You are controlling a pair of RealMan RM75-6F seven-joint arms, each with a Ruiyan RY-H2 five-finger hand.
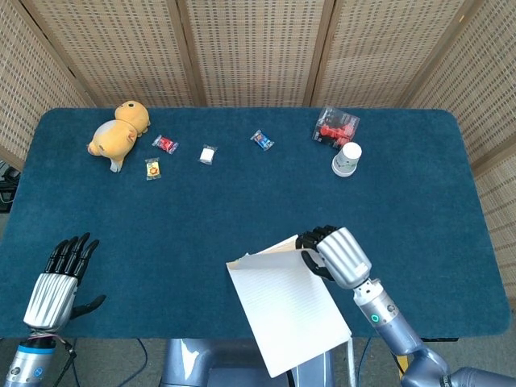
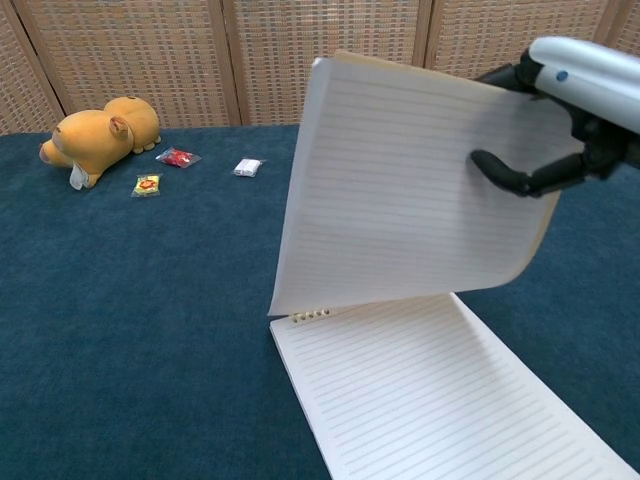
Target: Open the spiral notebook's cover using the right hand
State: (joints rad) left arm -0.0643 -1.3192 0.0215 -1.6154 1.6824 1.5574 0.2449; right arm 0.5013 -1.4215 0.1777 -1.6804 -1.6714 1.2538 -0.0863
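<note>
Right hand: your right hand (image 1: 335, 254) (image 2: 560, 120) pinches the spiral notebook's cover (image 2: 410, 190) at its right edge, a dark thumb on the lined inner side and the other fingers behind it.
Cover: it stands almost upright on the spiral, lined inner face toward the chest camera, its free lower right corner curling a little; from the head view you see only its tan top edge (image 1: 270, 249).
Spiral notebook: the notebook (image 1: 289, 310) (image 2: 430, 390) lies at the near edge of the blue table (image 1: 242, 210), right of centre, with its lined first page bare and its near corner past the table edge in the head view.
Spiral: the wire rings (image 2: 310, 315) sit at the far left corner of the page, just under the raised cover.
Left hand: your left hand (image 1: 58, 282) is at the near left corner, holding nothing, fingers straight and pointing to the far side with the thumb out to the right; whether it touches the cloth is hard to tell from above.
Plush toy: the yellow plush (image 1: 118, 135) (image 2: 96, 135) lies far left.
Sweets: a red wrapped sweet (image 1: 164, 144), a yellow one (image 1: 152, 168), a white one (image 1: 208, 155) and a blue one (image 1: 261, 140) lie in a loose row along the far side.
Paper cup: a white cup (image 1: 347, 159) stands far right, just beside a clear packet with red contents (image 1: 336, 127).
</note>
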